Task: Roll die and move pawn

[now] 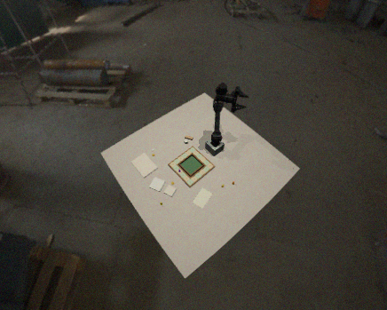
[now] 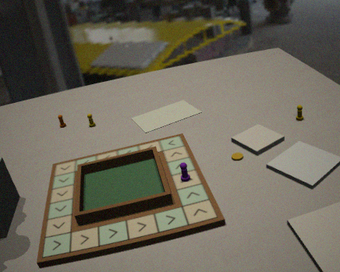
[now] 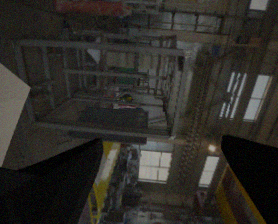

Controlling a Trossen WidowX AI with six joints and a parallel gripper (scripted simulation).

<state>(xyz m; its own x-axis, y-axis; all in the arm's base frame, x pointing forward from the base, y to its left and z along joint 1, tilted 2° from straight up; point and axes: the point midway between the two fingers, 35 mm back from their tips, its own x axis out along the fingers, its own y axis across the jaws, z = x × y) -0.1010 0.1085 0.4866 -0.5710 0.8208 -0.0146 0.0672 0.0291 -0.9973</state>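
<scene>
We see purple pawn on board, right of tray in exterior frame; fingers wide apart, gripping nothing.

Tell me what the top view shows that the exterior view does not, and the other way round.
Only top: the gripper, open, and a small white die near the board.

Only exterior: the arrows on the board's squares, legible there, and a yellow structure beyond the table.

Both: the board, its green tray and the purple pawn.
</scene>
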